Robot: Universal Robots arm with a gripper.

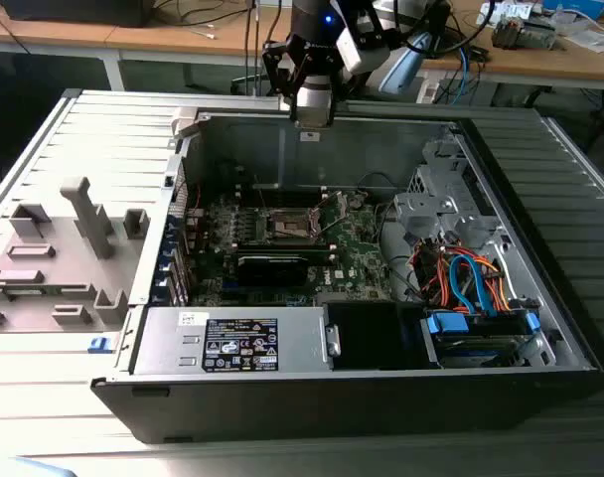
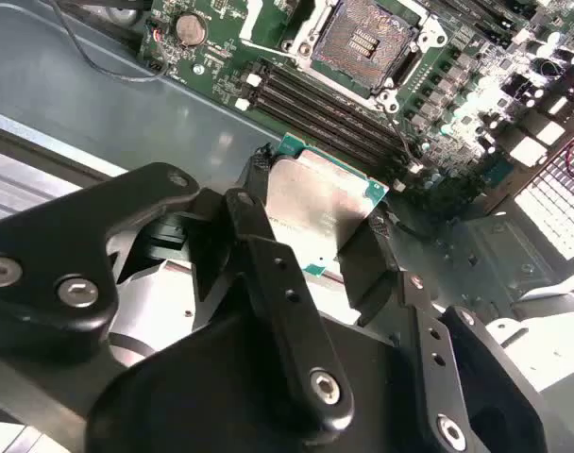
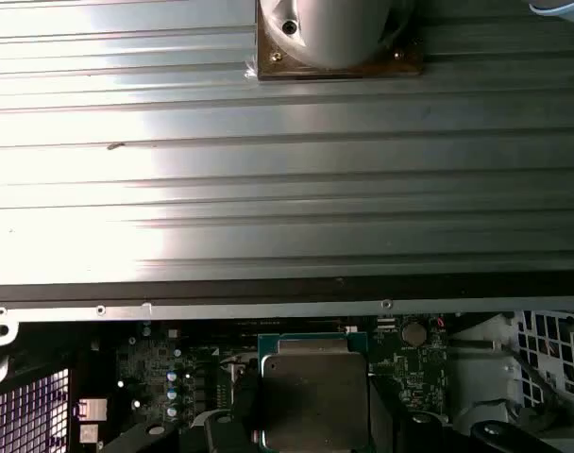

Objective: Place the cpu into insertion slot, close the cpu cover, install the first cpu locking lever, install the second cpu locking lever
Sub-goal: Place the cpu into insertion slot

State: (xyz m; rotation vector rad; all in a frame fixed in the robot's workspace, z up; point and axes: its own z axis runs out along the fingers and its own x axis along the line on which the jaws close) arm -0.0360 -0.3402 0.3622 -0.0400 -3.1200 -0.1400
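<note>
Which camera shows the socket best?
The second wrist view: the socket is close and uncovered, with its dark centre and metal rim plain. The exterior view shows it small, on the board. In the first wrist view the held cpu sits in front of the board.

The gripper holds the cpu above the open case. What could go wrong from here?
1. The gripper pinches the cpu only by two opposite edges, so it might slip or tilt.
2. The insertion slot lies open with bare contacts; a skewed landing could bend them.
3. In the exterior view the gripper hangs close above the case's far wall, so it could clip it.
</note>
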